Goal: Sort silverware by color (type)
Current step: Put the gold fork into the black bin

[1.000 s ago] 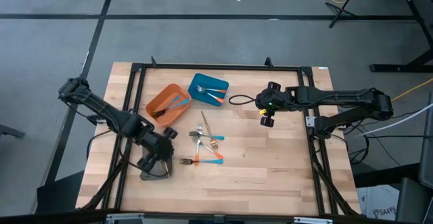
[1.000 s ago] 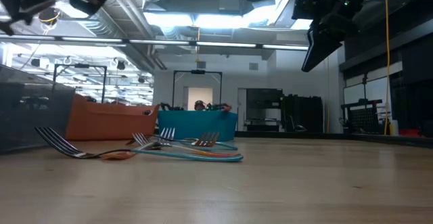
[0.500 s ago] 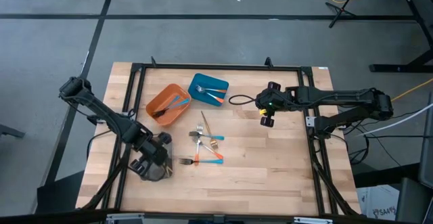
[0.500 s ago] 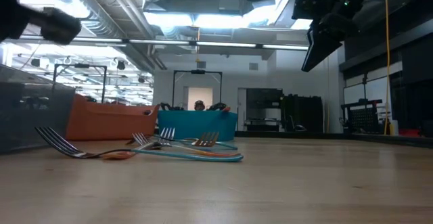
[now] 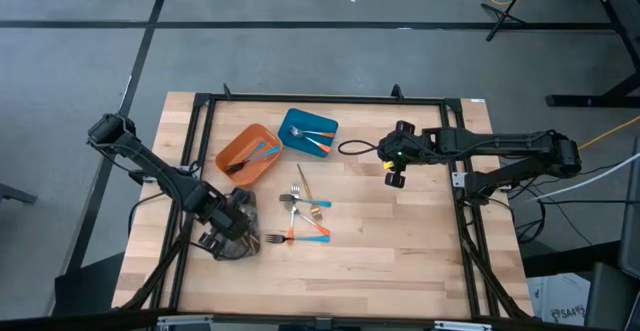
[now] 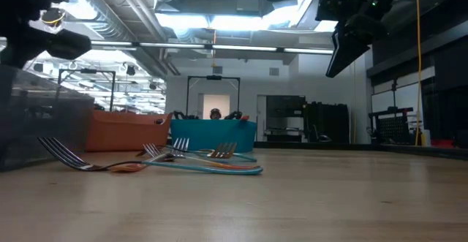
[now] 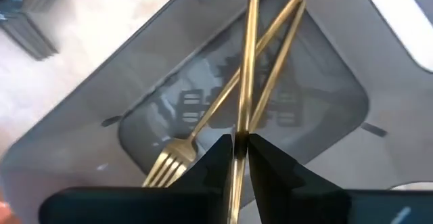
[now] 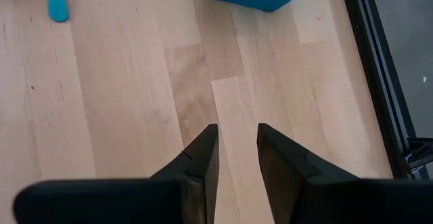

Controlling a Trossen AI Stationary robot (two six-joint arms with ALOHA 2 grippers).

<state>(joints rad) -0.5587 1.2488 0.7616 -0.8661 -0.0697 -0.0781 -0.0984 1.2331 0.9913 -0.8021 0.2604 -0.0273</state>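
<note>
My left gripper (image 7: 238,149) hangs over the grey tray (image 7: 318,116) at the table's near left and is shut on a gold-coloured piece of silverware (image 7: 247,55). A gold fork (image 7: 177,158) and another gold handle (image 7: 281,55) lie in that tray. More silverware (image 5: 305,211), with orange, blue and gold handles, lies loose at mid-table. Farther right my right gripper (image 8: 237,149) hovers open above bare wood with nothing between its fingers. My left gripper pinches the gold piece's thin handle (image 7: 241,126) between its two fingers. The fingers come from above and point steeply down. The handle runs on past the fingertips over the tray, crossing the pieces lying there. Whether its far end rests in the tray cannot be told.
An orange tray (image 5: 248,153) and a blue tray (image 5: 309,134), each holding a few pieces, stand at the far middle. A black cable (image 5: 355,149) lies near the right gripper (image 5: 395,179). A dark frame (image 5: 320,99) borders the table.
My left gripper has gone down toward the grey tray, carrying the gold piece with it, and has tipped to point more steeply down.
</note>
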